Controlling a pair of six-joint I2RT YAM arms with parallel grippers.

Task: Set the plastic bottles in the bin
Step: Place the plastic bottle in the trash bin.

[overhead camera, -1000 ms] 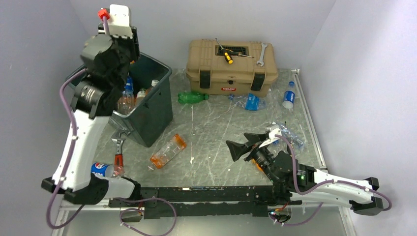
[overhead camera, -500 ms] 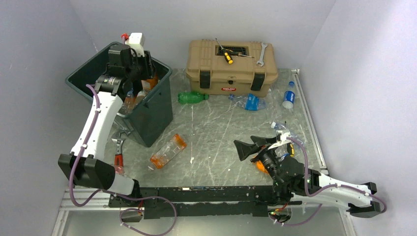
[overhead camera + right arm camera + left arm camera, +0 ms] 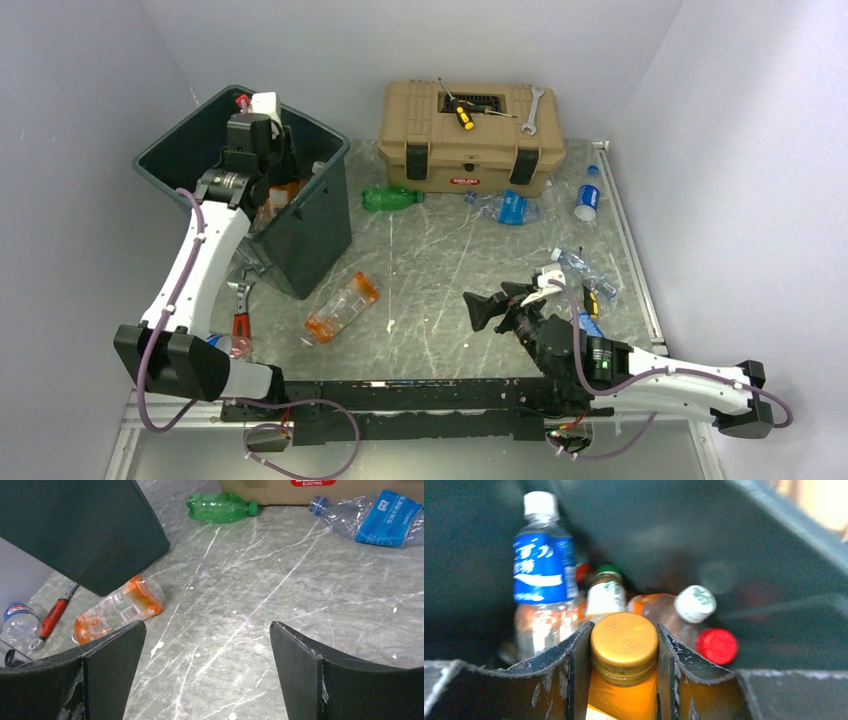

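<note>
My left gripper [image 3: 268, 160] is down inside the dark green bin [image 3: 312, 235], shut on the neck of an orange bottle with a gold cap [image 3: 624, 647]. Below it in the bin [image 3: 684, 525] lie several bottles, among them one with a blue label [image 3: 543, 570]. My right gripper [image 3: 488, 306] is open and empty well above the table, jaws wide apart [image 3: 207, 630]. On the table lie a crushed orange bottle [image 3: 341, 308] [image 3: 120, 609], a green bottle [image 3: 392, 198] [image 3: 222, 506], a clear blue-labelled bottle [image 3: 508, 208] [image 3: 380, 517] and others.
A tan toolbox [image 3: 470, 150] stands at the back with a yellow-handled screwdriver [image 3: 462, 115] and a wrench [image 3: 531, 110] on it. An orange-handled wrench [image 3: 241, 318] [image 3: 55, 617] lies by the bin. More bottles lie at the right [image 3: 587, 195] [image 3: 585, 272] and by the left base [image 3: 228, 345].
My left arm has come down from high above the bin into it, still holding the orange bottle. My right gripper has shifted a little and stays open.
</note>
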